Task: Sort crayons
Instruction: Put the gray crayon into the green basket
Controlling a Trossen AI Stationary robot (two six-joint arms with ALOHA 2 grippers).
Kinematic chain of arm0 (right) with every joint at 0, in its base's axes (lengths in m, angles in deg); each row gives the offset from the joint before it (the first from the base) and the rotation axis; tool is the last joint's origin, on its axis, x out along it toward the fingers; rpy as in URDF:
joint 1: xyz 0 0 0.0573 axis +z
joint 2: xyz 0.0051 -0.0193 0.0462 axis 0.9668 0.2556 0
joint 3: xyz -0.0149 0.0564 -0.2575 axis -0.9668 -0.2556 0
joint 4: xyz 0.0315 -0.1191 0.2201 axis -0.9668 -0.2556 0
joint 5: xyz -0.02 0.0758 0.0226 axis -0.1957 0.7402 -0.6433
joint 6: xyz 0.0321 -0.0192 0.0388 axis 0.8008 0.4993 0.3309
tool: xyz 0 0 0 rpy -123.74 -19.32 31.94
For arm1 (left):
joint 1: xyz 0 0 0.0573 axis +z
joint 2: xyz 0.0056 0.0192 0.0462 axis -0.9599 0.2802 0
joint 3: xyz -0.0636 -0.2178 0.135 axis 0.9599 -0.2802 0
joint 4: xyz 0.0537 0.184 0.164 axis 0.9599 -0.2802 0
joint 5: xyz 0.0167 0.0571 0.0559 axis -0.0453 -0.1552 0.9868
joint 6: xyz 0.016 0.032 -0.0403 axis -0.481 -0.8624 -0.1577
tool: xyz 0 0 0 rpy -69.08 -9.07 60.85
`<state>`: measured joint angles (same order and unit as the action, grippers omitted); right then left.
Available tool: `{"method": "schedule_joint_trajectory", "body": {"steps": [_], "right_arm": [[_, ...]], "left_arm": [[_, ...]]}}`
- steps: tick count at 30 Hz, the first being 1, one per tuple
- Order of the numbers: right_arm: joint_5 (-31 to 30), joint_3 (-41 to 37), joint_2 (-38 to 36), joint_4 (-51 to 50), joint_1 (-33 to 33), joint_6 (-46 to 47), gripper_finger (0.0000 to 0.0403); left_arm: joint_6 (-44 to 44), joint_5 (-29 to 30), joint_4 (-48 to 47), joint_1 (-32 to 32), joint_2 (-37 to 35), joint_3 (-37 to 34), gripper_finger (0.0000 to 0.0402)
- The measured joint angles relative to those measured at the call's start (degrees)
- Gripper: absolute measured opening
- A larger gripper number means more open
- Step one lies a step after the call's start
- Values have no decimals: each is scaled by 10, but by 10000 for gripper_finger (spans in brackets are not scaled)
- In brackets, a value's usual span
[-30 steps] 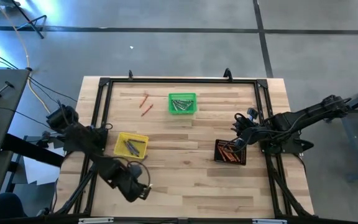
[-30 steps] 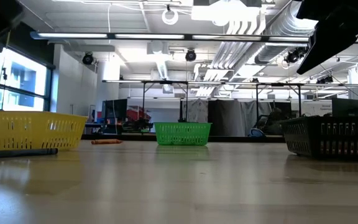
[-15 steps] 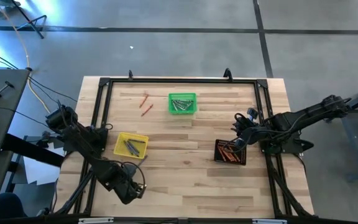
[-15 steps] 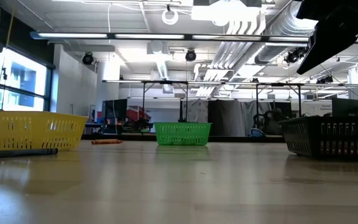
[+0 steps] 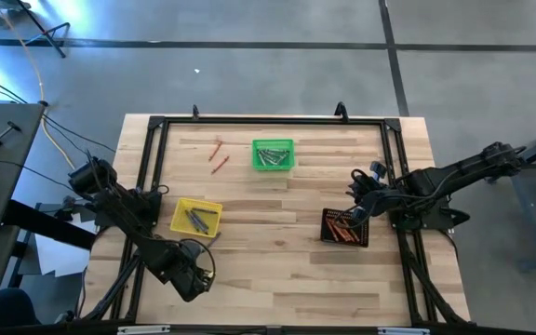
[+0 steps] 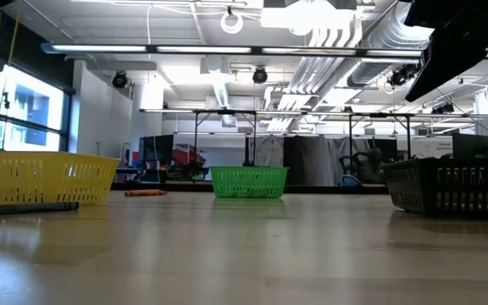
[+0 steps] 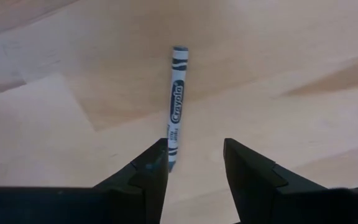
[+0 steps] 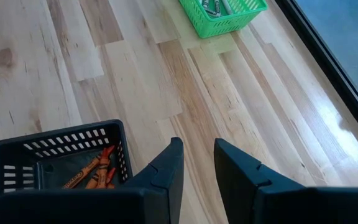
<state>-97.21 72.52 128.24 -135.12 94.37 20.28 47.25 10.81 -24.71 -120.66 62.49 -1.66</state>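
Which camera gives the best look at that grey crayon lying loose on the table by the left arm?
The left wrist view: the grey crayon lies on bare wood just beyond the open left gripper, label readable. In the high view the arm hides it; the low and right wrist views miss it.

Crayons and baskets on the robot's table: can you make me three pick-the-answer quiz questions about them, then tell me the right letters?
1. Where do the two loose orange-red crayons lie?
A. on the table beside the green basket
B. inside the yellow basket
C. under the black basket

2. What colour are the crayons in the black basket?
A. green
B. orange-red
C. white

3. How is the left tool?
A. shut on a crayon
B. open, with the grey crayon on the table
C. holding a basket

Answers:
1 A: the high view shows them on bare wood next to the green basket.
2 B: the right wrist view shows orange-red sticks inside it.
3 B: the left wrist view shows a gap between its fingers, and the grey crayon lies flat on the wood.
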Motion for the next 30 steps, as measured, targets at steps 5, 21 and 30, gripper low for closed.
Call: {"method": "schedule_joint_trajectory", "body": {"steps": [5, 21, 30], "right_arm": [[0, 0, 0, 0, 0, 0, 83], [0, 0, 0, -1, 0, 4, 83], [0, 0, 0, 0, 0, 6, 83]], "left_arm": [[0, 2, -2, 1, 9, 0, 145], [-1, -6, 10, 1, 92, 2, 144], [4, -25, 22, 8, 94, 1, 27]]}}
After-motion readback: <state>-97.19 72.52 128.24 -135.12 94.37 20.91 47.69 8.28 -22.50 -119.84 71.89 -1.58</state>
